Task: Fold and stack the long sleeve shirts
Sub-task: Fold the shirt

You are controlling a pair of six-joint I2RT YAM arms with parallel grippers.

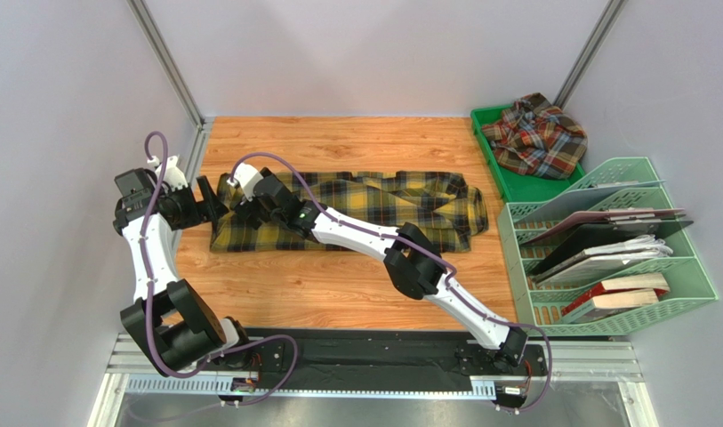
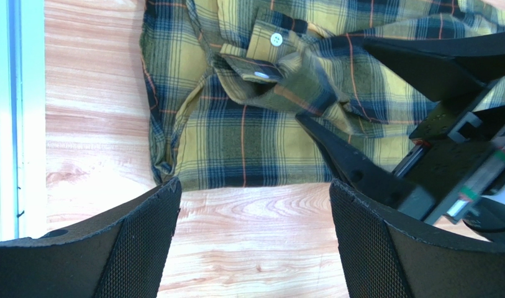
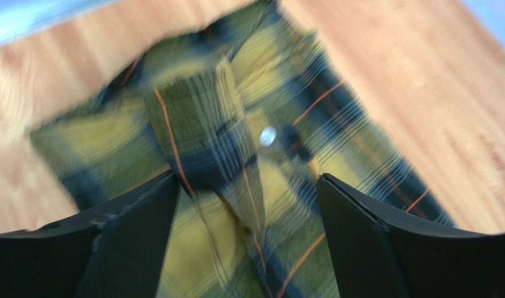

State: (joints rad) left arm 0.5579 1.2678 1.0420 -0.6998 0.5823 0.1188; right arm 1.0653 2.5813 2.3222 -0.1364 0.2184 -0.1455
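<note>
Yellow-black plaid shirt (image 1: 373,206) lies folded in long strip across worktop (image 1: 338,294). Right tool (image 3: 248,180) unclenched, fingers spread above shirt's left end (buttoned cuff beneath). View is blurred, so cloth contact unclear. Left tool (image 2: 254,192) wide apart, empty, just beside same end. Rust-red plaid shirt (image 1: 535,135) crumpled in green tray (image 1: 509,185).

Yellow shirt (image 3: 199,124) blurred, partly hidden under right arm (image 1: 356,233)

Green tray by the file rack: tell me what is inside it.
A crumpled rust-red plaid shirt fills the far part of the green tray. The near part of the tray's floor is bare. Anything beneath the shirt is covered.
</note>
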